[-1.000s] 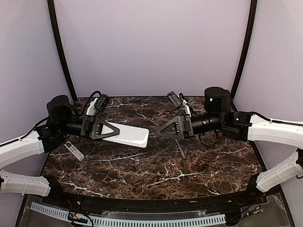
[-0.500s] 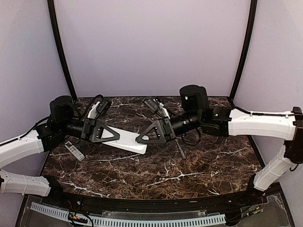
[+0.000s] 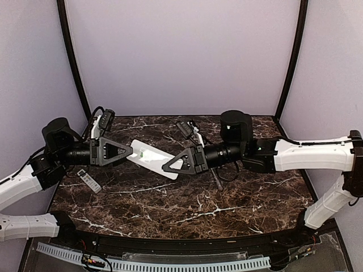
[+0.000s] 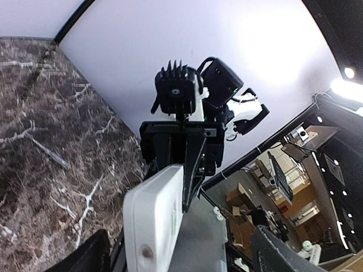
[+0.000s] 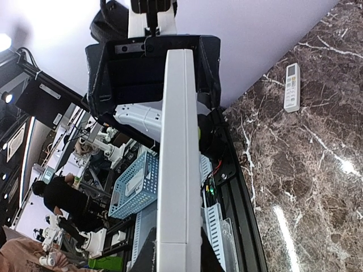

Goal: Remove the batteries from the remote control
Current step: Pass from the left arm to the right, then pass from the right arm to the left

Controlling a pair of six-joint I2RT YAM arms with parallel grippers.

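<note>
My right jaws clamp the remote [image 3: 152, 158] by its right end above the desk [image 3: 198, 209]; my left jaws gape wide at its left end.

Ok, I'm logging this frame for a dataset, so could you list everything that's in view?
Large remote control: one, white, held off the table between the arms, with a small green mark on it.
Small remote: one, pale grey, lying on the table's left side.
Thin dark item: one, on the table under the right arm; cannot tell what it is.
Batteries: none visible.
Table: one, dark brown marble with white veins.
Left gripper: one, black, open at the large remote control's left end.
Right gripper: one, black, shut on the large remote control's right end.
</note>
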